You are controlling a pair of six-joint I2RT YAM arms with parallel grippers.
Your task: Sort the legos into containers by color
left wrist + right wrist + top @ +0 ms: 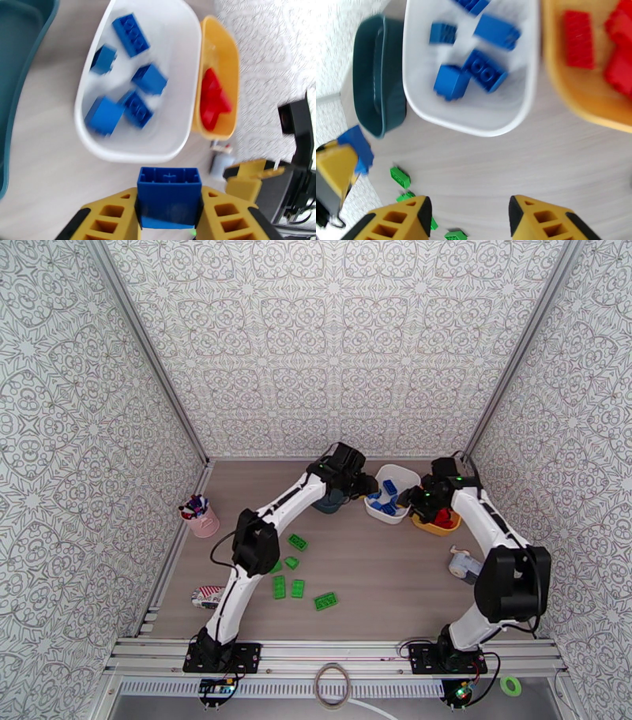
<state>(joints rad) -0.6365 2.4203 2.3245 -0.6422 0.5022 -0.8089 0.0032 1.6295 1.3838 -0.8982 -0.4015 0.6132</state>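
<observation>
White-black arms (pixel 291 497), seemingly hollowed yellow jaws

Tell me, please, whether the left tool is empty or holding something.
Holding: the left tool is shut on a blue brick, with one finger against each side, as the left wrist view shows.

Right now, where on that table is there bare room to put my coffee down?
Bare tabletop lies between the green legos and the right arm, and at the back between the pink cup and the teal bin. Crowded: around the white bin and yellow bin.
</observation>
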